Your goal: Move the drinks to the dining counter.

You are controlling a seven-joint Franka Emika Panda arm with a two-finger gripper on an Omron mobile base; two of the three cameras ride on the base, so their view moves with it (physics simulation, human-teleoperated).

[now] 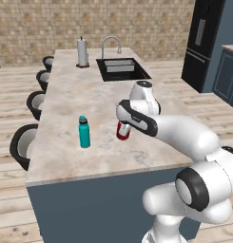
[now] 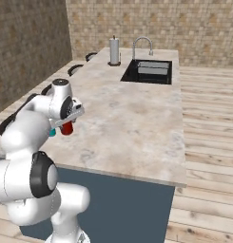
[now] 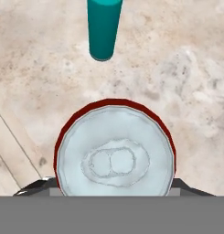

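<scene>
Tan brick wall (image 1: 113,23), pale plank floor (image 2: 208,142), black fridge (image 1: 201,42), dark stools (image 1: 24,142) beside island.

Two drinks on the dining counter (image 1: 89,99): one red can (image 3: 114,151) between the jaws, one teal bottle (image 1: 84,132) just beyond (four stools (image 1: 24,144) alongside).

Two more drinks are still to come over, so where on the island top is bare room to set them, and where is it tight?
Bare marble lies between the red can and the black sink, and along the dining counter's near edge. It is crowded where the claw hangs over the can beside the teal bottle, and at the far end by the paper towel roll and faucet.
</scene>
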